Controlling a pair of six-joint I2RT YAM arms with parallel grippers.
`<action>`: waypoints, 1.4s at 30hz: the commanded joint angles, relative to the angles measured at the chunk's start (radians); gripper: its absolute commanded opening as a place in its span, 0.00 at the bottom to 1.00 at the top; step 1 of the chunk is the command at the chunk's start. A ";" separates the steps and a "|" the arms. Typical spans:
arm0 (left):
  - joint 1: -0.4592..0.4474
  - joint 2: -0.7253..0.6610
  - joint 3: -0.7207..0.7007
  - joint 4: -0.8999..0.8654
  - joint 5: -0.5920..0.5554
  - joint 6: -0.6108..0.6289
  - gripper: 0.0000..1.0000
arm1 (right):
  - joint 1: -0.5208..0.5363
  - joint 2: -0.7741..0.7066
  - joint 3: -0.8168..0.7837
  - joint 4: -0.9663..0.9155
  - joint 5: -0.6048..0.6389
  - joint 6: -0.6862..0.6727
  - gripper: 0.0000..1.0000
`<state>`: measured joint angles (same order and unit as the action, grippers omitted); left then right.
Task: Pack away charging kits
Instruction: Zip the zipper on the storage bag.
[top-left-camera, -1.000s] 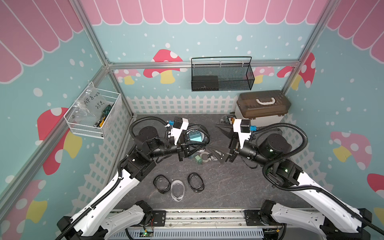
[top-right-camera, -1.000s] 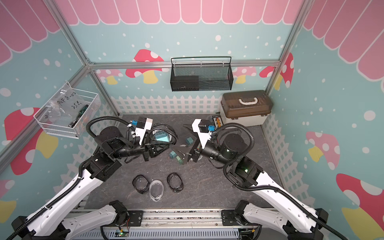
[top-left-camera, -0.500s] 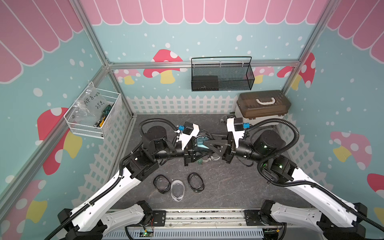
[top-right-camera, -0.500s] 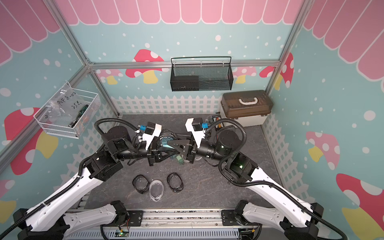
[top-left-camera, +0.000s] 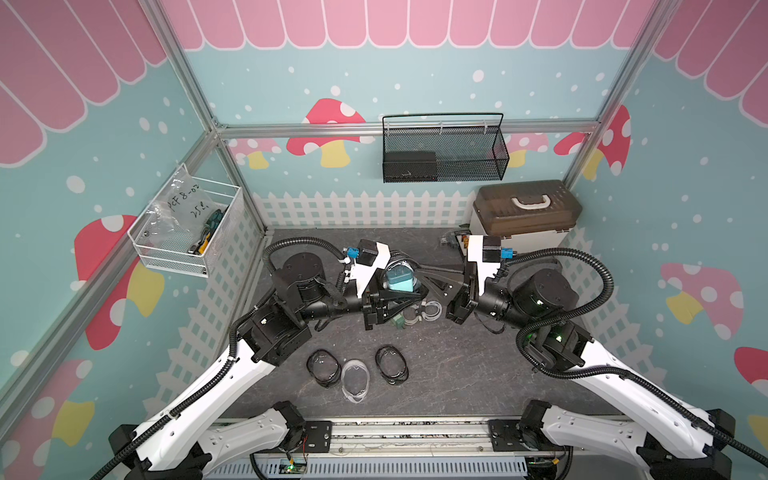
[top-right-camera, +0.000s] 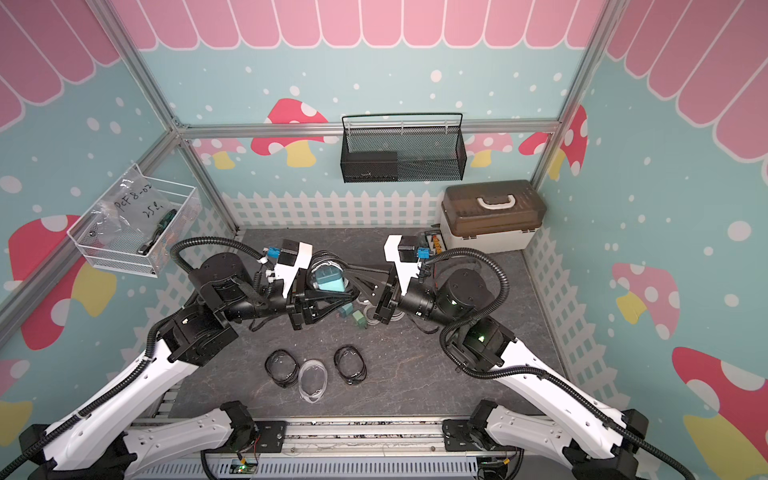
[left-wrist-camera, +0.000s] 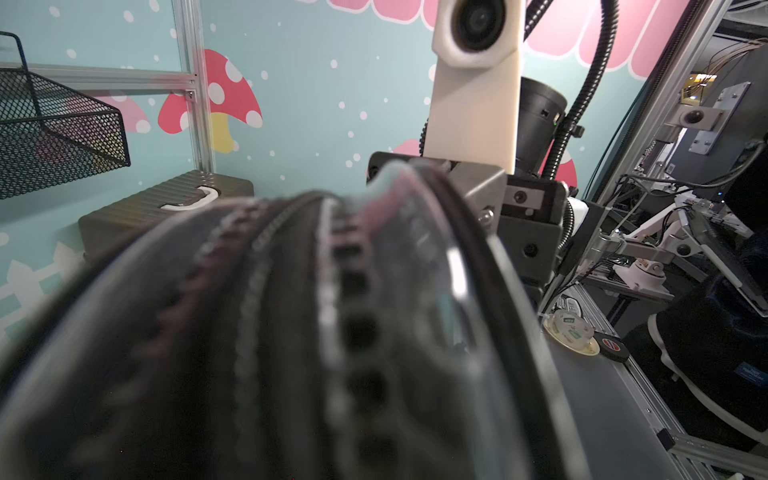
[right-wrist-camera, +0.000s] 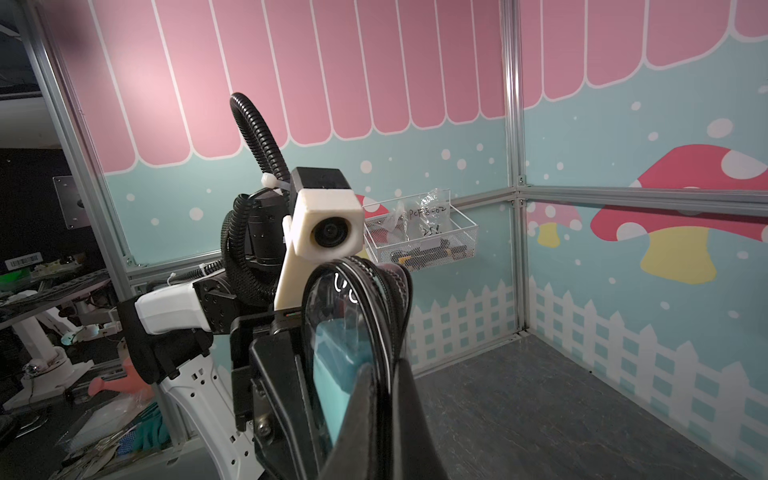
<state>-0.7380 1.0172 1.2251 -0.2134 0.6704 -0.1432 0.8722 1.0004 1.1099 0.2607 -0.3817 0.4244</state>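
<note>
Black pouches (top-left-camera: 323, 368) (top-left-camera: 391, 365): two lie, right end effector (top-left-camera: 422, 277) grips one (top-left-camera: 405, 264); left end effector (top-left-camera: 395, 291) unclear.

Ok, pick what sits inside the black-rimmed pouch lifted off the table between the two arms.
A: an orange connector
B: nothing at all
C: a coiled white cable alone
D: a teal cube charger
D: a teal cube charger shows through the clear window of the black-rimmed pouch, in both top views and the right wrist view.
</note>
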 joint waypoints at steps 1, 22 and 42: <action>-0.017 -0.037 0.009 0.075 0.036 -0.021 0.52 | -0.002 0.028 -0.007 0.058 0.023 0.021 0.00; -0.015 -0.008 -0.125 0.555 -0.152 -0.367 0.25 | 0.024 0.084 -0.151 0.478 0.136 0.162 0.00; -0.011 -0.032 0.031 0.194 -0.268 -0.297 0.00 | 0.025 -0.179 -0.091 -0.185 0.209 -0.283 0.46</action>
<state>-0.7486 0.9730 1.1843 0.0719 0.4328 -0.4603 0.8921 0.7708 0.9924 0.2134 -0.1303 0.2260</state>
